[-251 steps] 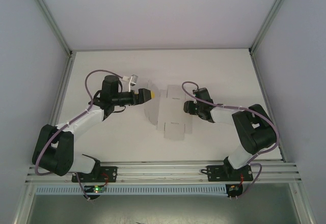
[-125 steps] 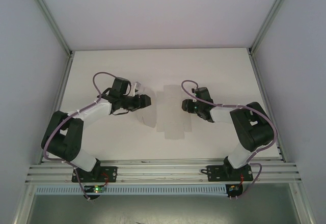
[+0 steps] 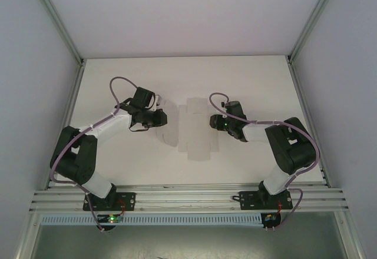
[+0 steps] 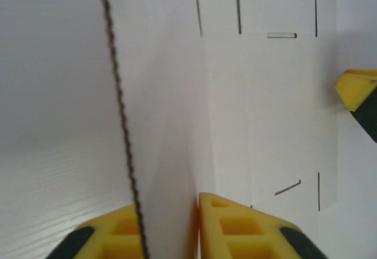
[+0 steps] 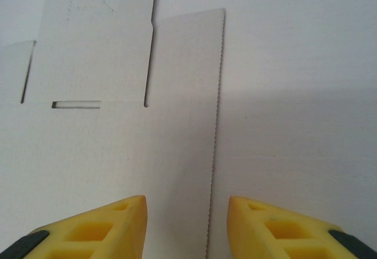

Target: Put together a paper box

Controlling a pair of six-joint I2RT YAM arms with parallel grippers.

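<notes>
**Raising the side flaps of a box that lies mostly flat.**
The box (image 3: 194, 132) is a cut sheet at the centre of the surface (image 3: 253, 76), between my two claws. My left claw (image 4: 169, 212) is closed on the left flap, which stands on edge between its pads. My right claw (image 5: 185, 212) is partly open, straddling the serrated right flap, which lies flat. Next, I judge, the right claw must close on its flap and lift it along the crease without dragging the sheet.
</notes>
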